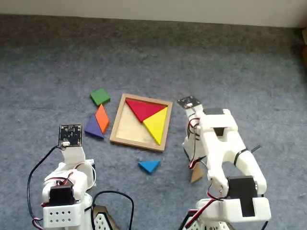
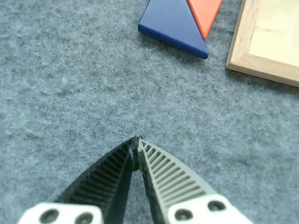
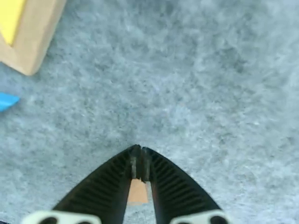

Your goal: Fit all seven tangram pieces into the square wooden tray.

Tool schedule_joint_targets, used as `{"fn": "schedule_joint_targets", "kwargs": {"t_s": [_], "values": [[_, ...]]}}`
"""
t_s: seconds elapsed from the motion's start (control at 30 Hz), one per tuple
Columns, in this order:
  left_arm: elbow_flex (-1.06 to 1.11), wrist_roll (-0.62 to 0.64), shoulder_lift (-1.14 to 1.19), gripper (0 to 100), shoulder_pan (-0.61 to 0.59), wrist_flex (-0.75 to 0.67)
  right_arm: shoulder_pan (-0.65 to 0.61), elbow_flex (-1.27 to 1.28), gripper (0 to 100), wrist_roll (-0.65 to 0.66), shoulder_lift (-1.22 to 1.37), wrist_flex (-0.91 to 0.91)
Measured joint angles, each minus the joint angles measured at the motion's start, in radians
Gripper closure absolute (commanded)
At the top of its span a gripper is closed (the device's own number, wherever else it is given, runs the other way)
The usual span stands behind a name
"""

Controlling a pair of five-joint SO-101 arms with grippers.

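Note:
The square wooden tray (image 1: pixel 125 134) lies mid-table with a red triangle (image 1: pixel 140 108) and a yellow triangle (image 1: pixel 157 124) inside it. Left of it lie a green square (image 1: pixel 100 96), an orange parallelogram (image 1: pixel 101 118) and a dark blue triangle (image 1: pixel 93 128). A light blue triangle (image 1: pixel 149 166) rests in front of the tray. A tan piece (image 1: pixel 196 175) lies under the right arm and shows through the finger gap (image 3: pixel 138 191). My left gripper (image 2: pixel 137 143) is shut over bare carpet, short of the dark blue triangle (image 2: pixel 174 25). My right gripper (image 3: pixel 139 152) is shut, empty, beside the tray corner (image 3: pixel 33 44).
Grey carpet covers the table, and a pale wall runs along the far edge. The left arm (image 1: pixel 67 187) and the right arm (image 1: pixel 225 163) stand at the near edge with cables around their bases. Open carpet lies beyond the tray and to its right.

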Motion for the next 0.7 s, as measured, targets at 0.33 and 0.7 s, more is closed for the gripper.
{"fn": "schedule_joint_targets", "kwargs": {"t_s": [0.33,0.7], "values": [[0.000,0.000,0.000,99,0.000,0.000,-0.003,0.035,99.2,0.000,-0.425,0.112],[0.000,0.000,0.000,99,0.000,0.000,-0.005,0.285,99.2,0.000,-0.578,0.121]]}}
